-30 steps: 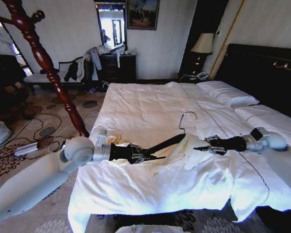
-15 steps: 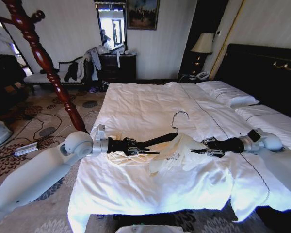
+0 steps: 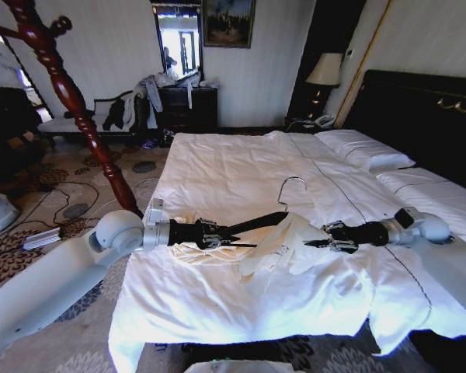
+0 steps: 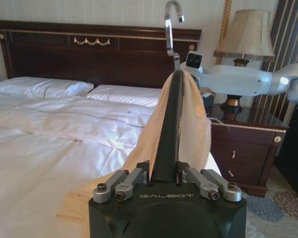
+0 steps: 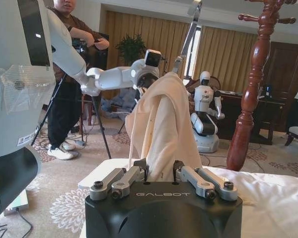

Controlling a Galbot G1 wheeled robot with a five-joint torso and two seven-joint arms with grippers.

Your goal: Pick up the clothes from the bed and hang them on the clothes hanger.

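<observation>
Over the near half of the wide double bed with its white duvet [image 3: 241, 167], the slim black triangular hanger with a silver metal hook [image 3: 256, 224] is held above the bedding, its long axis running across the robot from left to right and rising slightly toward the hook, which curls upward at the middle. Its far shoulder is hidden under the cream, pale-yellow long-sleeved shirt of thin soft fabric [image 3: 283, 242], which drapes over that end and hangs in folds toward the duvet; more cream cloth lies bunched on the bed beneath the left arm. The left gripper [image 3: 225, 235] is clamped on the bare near arm of the hanger, its fingers [image 4: 131, 181] pressed to either side of the black bar in the left wrist view. The right gripper [image 3: 317, 241] holds the hanger's far arm, with the shirt draped over it. Both gripper bodies read "GALBOT". A tall red-brown turned-wood coat stand [image 3: 78, 109], cut off at the top, stands left of the bed.
</observation>
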